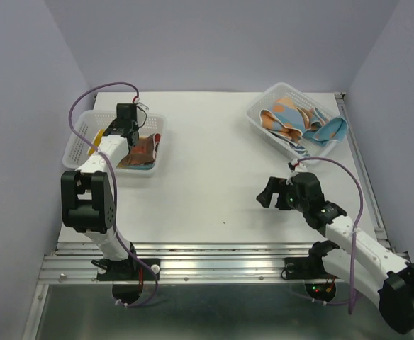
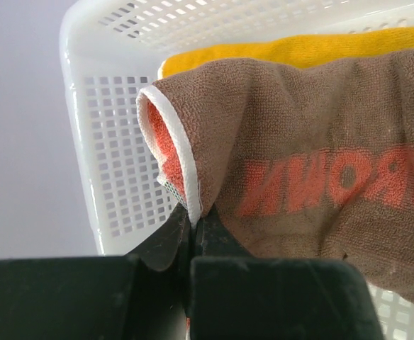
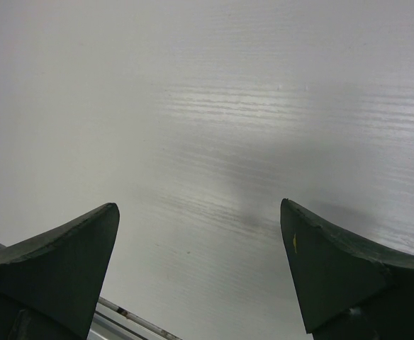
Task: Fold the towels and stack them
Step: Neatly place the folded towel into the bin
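Your left gripper (image 2: 191, 228) is pinched shut on the pale-edged corner of the brown towel (image 2: 313, 163), whose bulk lies beyond the jaws over the mustard yellow towel (image 2: 299, 49) in the white basket (image 2: 108, 163), while your right gripper (image 3: 200, 262) gapes empty over the table (image 3: 264, 106), well apart.

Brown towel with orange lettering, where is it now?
In the top view, the brown towel sits in the white basket at the far left, against the yellow towel, its white-trimmed edge pinched in the left claw.
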{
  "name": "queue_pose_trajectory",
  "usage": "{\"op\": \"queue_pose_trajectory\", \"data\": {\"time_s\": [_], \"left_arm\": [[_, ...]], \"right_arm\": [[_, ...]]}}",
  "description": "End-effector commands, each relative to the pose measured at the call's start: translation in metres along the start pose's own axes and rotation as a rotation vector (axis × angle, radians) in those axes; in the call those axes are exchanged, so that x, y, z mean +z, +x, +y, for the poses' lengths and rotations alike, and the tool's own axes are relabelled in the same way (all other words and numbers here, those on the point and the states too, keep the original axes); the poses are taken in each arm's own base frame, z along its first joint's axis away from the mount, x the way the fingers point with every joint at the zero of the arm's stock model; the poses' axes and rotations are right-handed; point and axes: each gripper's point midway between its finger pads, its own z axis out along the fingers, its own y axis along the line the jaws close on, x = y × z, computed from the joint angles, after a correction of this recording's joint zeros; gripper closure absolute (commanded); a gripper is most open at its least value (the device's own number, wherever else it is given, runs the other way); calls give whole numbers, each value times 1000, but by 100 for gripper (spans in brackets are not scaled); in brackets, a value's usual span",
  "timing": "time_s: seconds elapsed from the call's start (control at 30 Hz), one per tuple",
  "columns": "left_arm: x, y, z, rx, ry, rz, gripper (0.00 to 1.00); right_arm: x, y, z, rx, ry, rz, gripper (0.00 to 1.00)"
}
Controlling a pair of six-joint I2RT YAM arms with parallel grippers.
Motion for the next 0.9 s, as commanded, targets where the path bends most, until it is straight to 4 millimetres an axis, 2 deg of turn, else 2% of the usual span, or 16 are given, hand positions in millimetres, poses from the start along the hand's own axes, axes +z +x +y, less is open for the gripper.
{"op": "queue_pose_trajectory", "data": {"time_s": [0.0,0.13,0.23,0.73,0.77,0.8,0.83,0.87], "left_arm": [[-25,-14,41,-46,-97,-60,100],[-27,-16,47,-55,-111,-75,100],[-24,-20,42,-62,-84,-88,100],[-4,-2,49,-83,-179,37,100],[-3,0,47,-87,-177,55,97],[-1,-3,48,-92,-174,59,84],[0,-1,46,-91,-164,75,79],[0,-1,44,-99,-155,82,67]], "right_arm": [[-1,-14,4,-3,0,-43,0],[-1,-13,4,-2,3,-41,0],[-1,-14,4,-4,3,-41,0],[-3,-16,-1,1,34,-58,0],[-3,-16,-1,3,34,-58,0],[-4,-17,-1,3,34,-60,0],[-4,-17,-1,3,34,-61,0],[-4,-17,-1,3,36,-59,0]]}}
